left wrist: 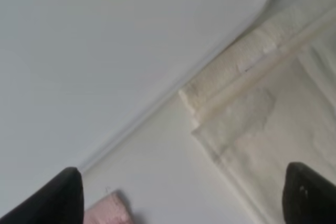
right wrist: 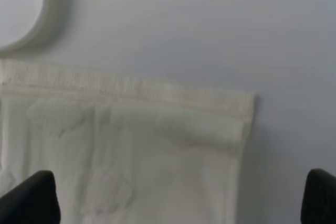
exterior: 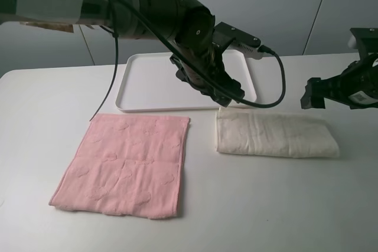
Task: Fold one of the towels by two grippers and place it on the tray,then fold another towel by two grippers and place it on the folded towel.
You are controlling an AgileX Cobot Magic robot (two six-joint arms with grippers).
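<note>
Left fingers and right fingers spread wide, empty, over the cream towel's edge by the tray.

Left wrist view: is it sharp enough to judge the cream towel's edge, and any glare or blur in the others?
Left wrist view: soft, blurred, yet the hem of the cream towel reads clearly beside the tray; exterior high view: even light, no glare, faint shadow under the pink towel; right wrist view: soft, jaws only dark blurs at the frame edge.
</note>
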